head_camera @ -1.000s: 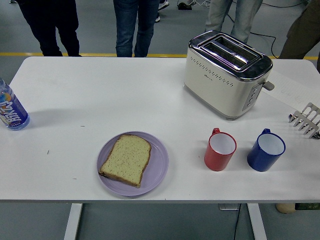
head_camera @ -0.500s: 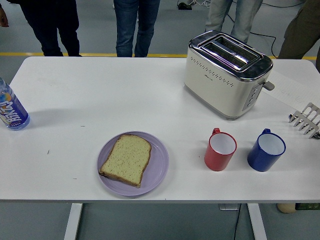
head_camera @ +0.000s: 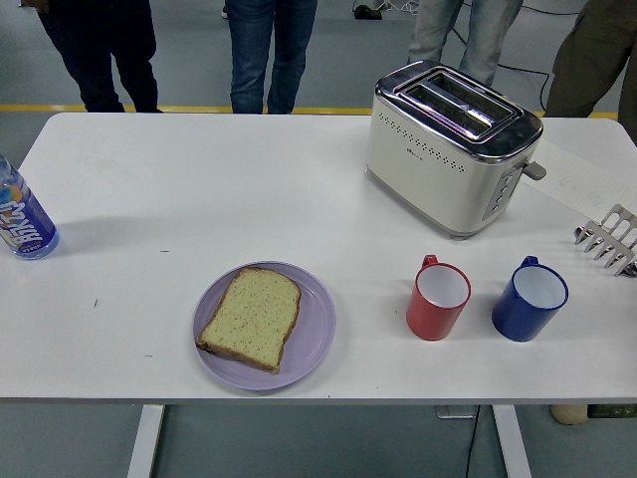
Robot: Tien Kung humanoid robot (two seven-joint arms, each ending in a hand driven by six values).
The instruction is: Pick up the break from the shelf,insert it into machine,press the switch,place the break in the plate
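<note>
Bread slice lying flat on the purple plate, no robot hand in view.

The slice of bread point(head_camera: 250, 318) rests inside the purple plate point(head_camera: 313, 339), which sits well to the near left of the toaster point(head_camera: 450, 147). Its long axis runs from near-left to far-right, with the rounded top crust pointing up and slightly right, toward the toaster, and the squarer end toward the table's near edge. The toaster's two slots look empty. A red mug point(head_camera: 438, 299) and a blue mug point(head_camera: 530, 299) stand in front of the toaster, side by side and apart. A metal rack point(head_camera: 609, 240) lies to the toaster's right at the picture's edge; a bottle point(head_camera: 22, 220) stands far to its left. Neither hand shows, so the fingers cannot be told. People's legs stand behind the white table point(head_camera: 199, 179).
</note>
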